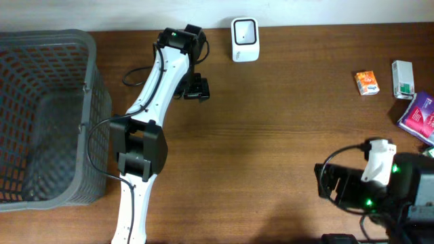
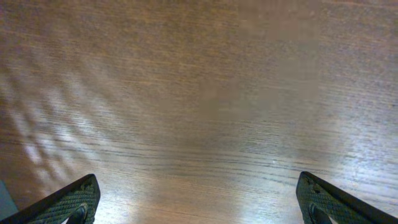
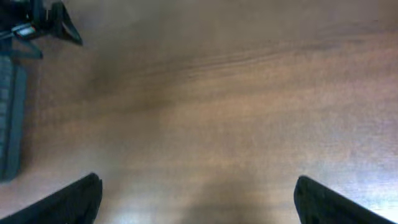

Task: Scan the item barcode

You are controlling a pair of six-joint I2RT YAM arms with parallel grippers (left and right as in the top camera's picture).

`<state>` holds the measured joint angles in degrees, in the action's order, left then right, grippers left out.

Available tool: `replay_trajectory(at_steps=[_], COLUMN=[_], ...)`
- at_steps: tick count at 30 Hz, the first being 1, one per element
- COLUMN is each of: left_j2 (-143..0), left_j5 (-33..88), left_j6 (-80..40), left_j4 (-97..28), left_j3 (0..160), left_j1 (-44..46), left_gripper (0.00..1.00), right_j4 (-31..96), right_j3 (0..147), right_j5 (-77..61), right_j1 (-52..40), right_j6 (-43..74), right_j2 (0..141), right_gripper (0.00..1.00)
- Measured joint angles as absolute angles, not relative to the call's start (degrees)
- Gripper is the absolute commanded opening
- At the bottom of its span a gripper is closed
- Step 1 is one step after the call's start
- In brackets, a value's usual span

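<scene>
1. Table [image 1: 285,129] – brown wood, runs full width. Big bare stretch in the centre btw the two arms. Back edge along the top, white wall behind it.
2. Basket [image 1: 41,41] – grey plastic mesh, far L end, from the back edge nearly to the front. Its mesh floor shows across the whole inside. R wall is near the L arm's elbow.
3. L arm [image 1: 159,78] – white/black, reaches from the front edge diagonally up to back-centre, w/ a black cable looping beside it.
4. R arm [image 1: 380,179] – folded low at the front-R corner, green lights on.
5. Purple pack [image 1: 420,115] – at the R edge, partly cut off by the frame. Print too small to read.
6. Scanner [image 1: 244,39] – white, at the back edge, centre. Just R of the L arm's wrist, not touching it.
7. White-green box [image 1: 403,79] – back R, near the R edge, just above the purple pack.
8. Orange box [image 1: 367,83] – just L of the white-green box, apart from it. Label unreadable. All 3 items lie well apart from the scanner, none held.
9. L gripper [image 2: 198,200] – jaws spread wide, holding nothing, bare wood below.
10. R gripper [image 3: 198,200] – same: spread wide, holding nothing, over bare wood.
</scene>
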<state>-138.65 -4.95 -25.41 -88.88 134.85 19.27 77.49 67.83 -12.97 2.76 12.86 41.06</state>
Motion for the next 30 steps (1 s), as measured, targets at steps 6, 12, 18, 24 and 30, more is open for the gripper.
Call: replay_trajectory(at_steps=[6,12,18,24,30], left_j2=[-138.6,-138.6,-138.6,-138.6,-138.6], left_j5=[-5.0,-5.0,-5.0,-5.0,-5.0], left_j6=[-25.4,-25.4,-25.4,-25.4,-25.4], left_j4=[-88.9,-88.9,-88.9,-88.9,-88.9], left_j3=[134.8,134.8,134.8,134.8,134.8], left_j1=[19.3,19.3,19.3,19.3,19.3], left_gripper=[0.99,0.99,0.99,0.99,0.99], right_j4=[35.1,12.6,2.0,3.4,3.4], right_j3=[34.3,11.2,0.8,0.8,0.8], right_j5=[-15.2,-15.3,-14.2,-11.4,-11.4], right_j1=[2.6,2.6,1.8,1.3,1.3], right_j6=[4.7,3.8,3.8,3.8,3.8], right_j2=[14.3,1.4,0.7,0.7,0.7], right_gripper=[0.98,0.98,0.98,0.98,0.98])
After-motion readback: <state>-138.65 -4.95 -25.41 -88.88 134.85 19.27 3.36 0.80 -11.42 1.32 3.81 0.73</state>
